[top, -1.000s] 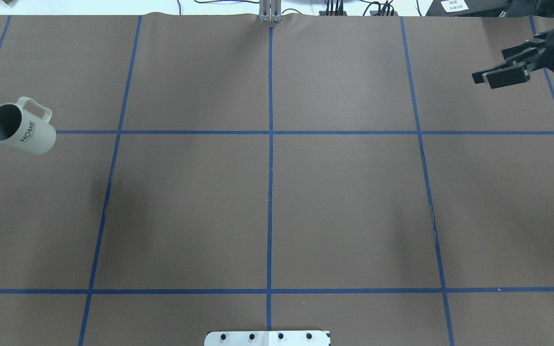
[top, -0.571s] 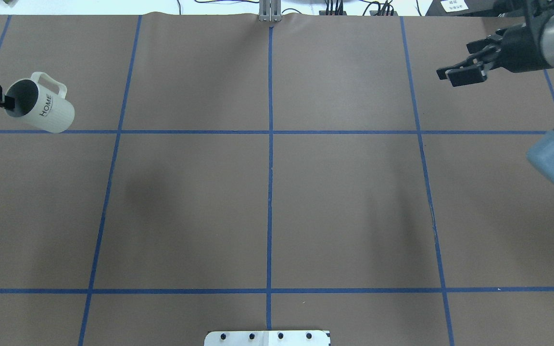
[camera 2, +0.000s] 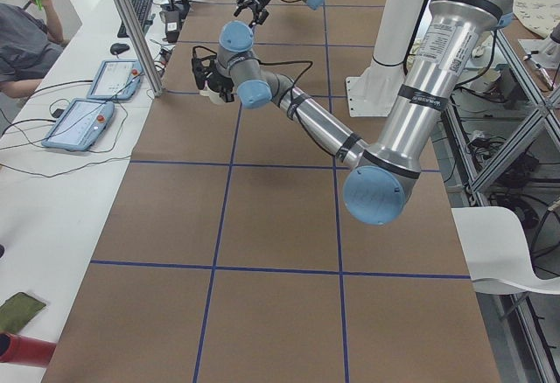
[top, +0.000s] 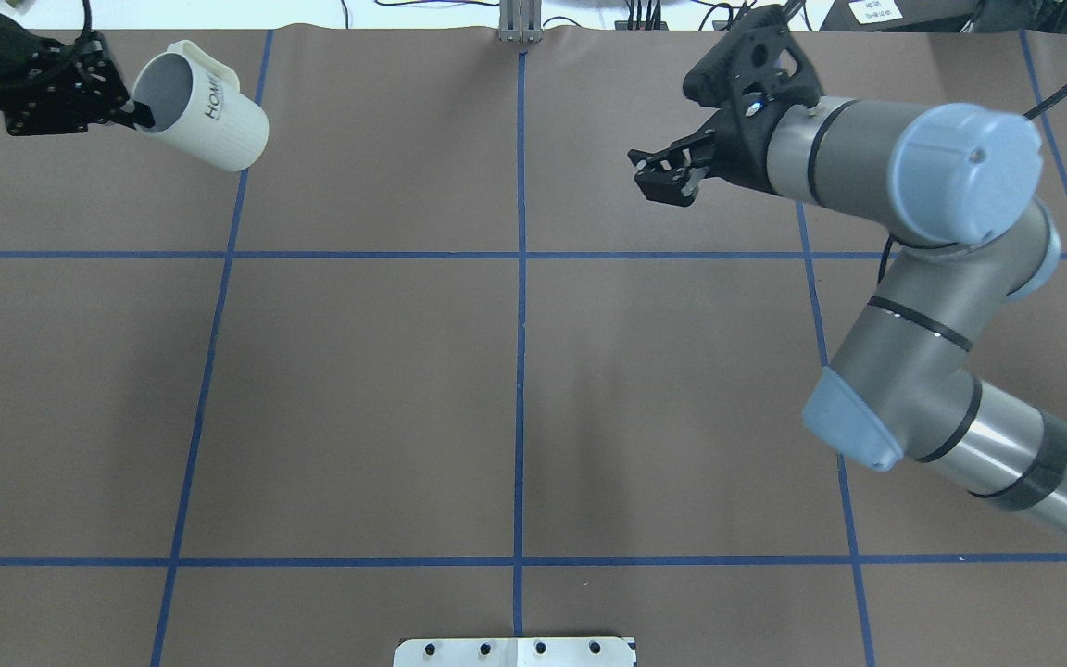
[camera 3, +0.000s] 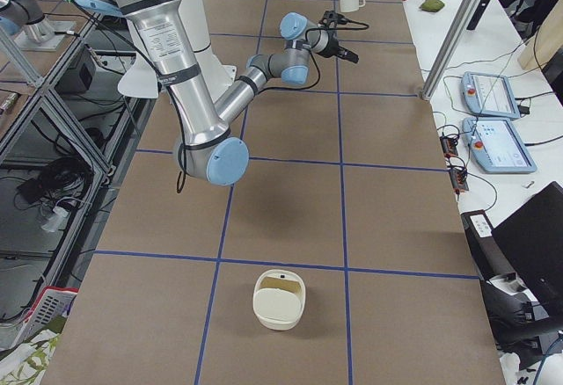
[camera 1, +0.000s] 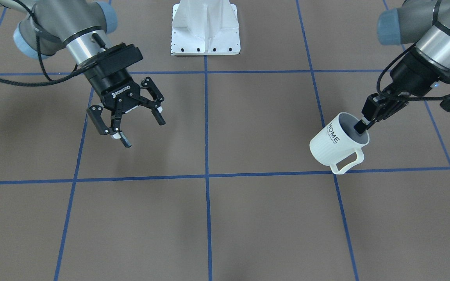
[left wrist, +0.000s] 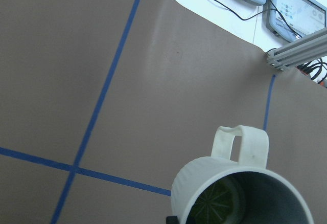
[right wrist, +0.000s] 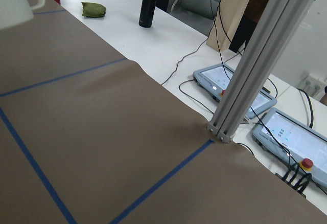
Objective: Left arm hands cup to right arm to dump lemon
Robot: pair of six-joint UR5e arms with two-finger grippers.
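White cup (camera 1: 336,146): one, tilted, 3 o'clock in the front-facing view.
Lemon (left wrist: 217,203): one, inside cup.
Left gripper (camera 1: 362,125): clamped on cup rim.
Right gripper (camera 1: 131,128): 9 o'clock, fingers spread.

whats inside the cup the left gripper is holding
A greenish lemon piece lies at the grey bottom of the cup; the left gripper has one finger inside the rim. The wrist view's edge cuts off the rest of the inside.

Quick headcount: two arms, left arm (camera 1: 440,43) and right arm (camera 1: 59,17), one claw apiece, left gripper (camera 1: 361,125) and right gripper (camera 1: 143,132). One cup (camera 1: 332,146) hanging off the left claw, one lemon (left wrist: 217,203) inside. Two tablets (camera 3: 488,95) (camera 3: 501,145) off beside the right claw, one white basket (camera 3: 278,313) well away from both.
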